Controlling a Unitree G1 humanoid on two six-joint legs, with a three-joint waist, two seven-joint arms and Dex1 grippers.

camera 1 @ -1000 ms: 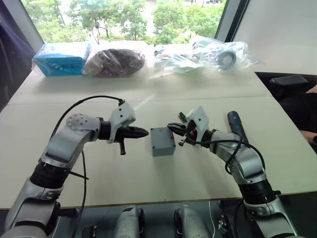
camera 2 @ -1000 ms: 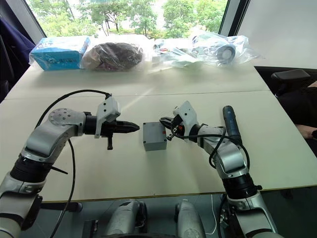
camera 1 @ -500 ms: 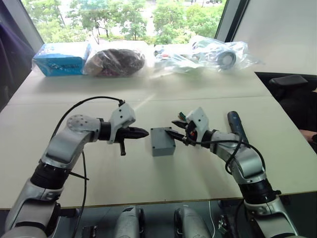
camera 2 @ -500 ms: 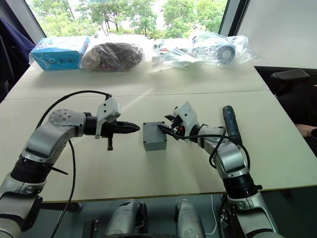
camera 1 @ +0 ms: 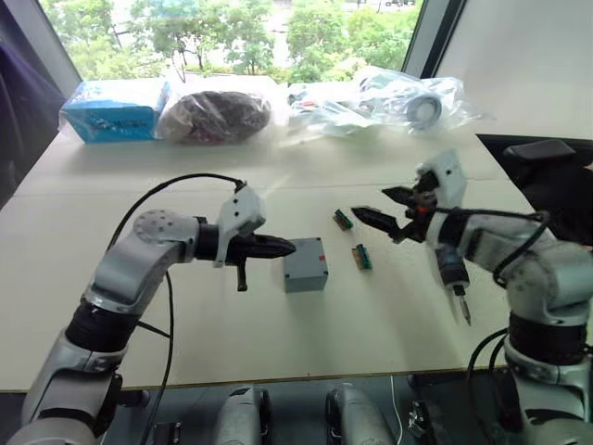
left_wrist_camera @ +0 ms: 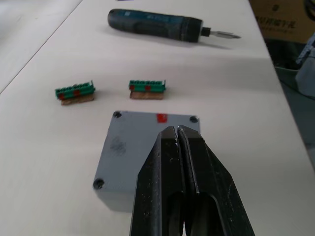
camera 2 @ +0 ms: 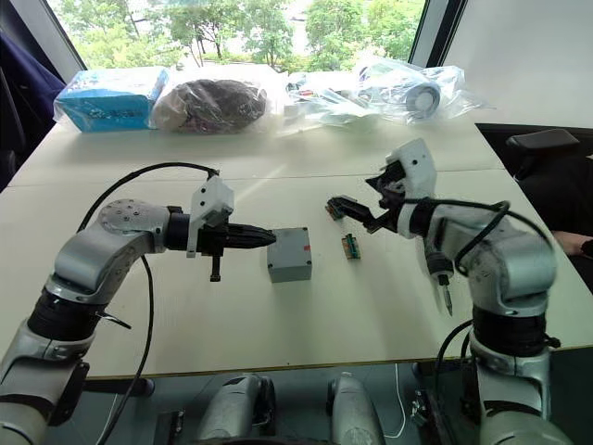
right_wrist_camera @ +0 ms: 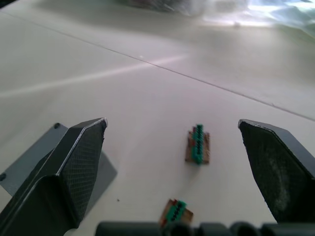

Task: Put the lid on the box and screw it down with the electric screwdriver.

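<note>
Left end effector (camera 1: 283,247): fingers pressed together, holding nothing; the tip is at the left edge of the grey assembly, just above its top face, and I cannot tell if it touches.
Lid (left_wrist_camera: 147,142): it sits on the box (camera 1: 306,276) near the middle of the worktop (camera 1: 278,343); the red mark is on its far-right edge, and screw holes show at three corners. Whether the screws are in, I cannot tell.
Green parts: two small connector blocks, one (camera 1: 343,219) farther, one (camera 1: 360,257) nearer, lying just right of the box and apart from it.
Right end effector (camera 1: 393,210): fingers spread wide and empty, raised above the worktop, right of the green parts.
Electric screwdriver (camera 1: 450,275): lying on the worktop at the right, below the right arm, the bit pointing to the near side.
Risk, left side: a closed tip pushing sideways may slide the box or shift the lid off its seat, because nothing holds the box from the other side.
Risk, right side: when going down for the tool, the open fingers may roll the round body away, or sweep the nearer green part.
Risk, screwing: if the lid is shifted, the bit may miss the corner hole.
</note>
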